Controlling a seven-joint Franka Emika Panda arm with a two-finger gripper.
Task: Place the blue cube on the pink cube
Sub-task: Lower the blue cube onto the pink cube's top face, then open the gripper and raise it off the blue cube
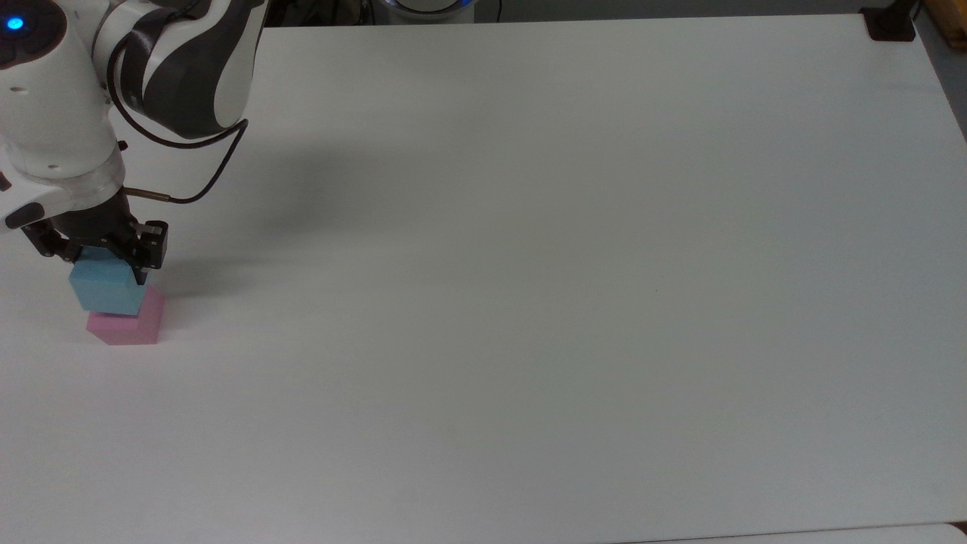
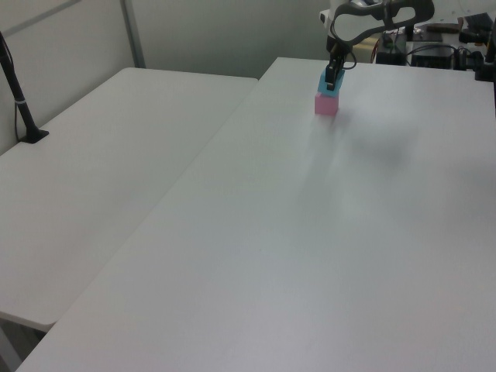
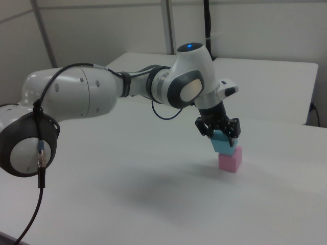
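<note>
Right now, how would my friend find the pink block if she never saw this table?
Start at the big white table and go to the top view's left edge, where the robot's gripper reaches down. It grips a blue cube, and the pink cube sits directly beneath that. It is the lower block, the only pink thing.

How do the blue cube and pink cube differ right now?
The blue cube is light sky-blue; the pink cube is pink. The blue one sits above, on or just over the pink one, which rests on the table. The tool is shut on the blue cube; nothing grips the pink one. In the top view the blue cube is offset toward the top view's left of the pink cube. Both are plain, matte and about the same size.
</note>
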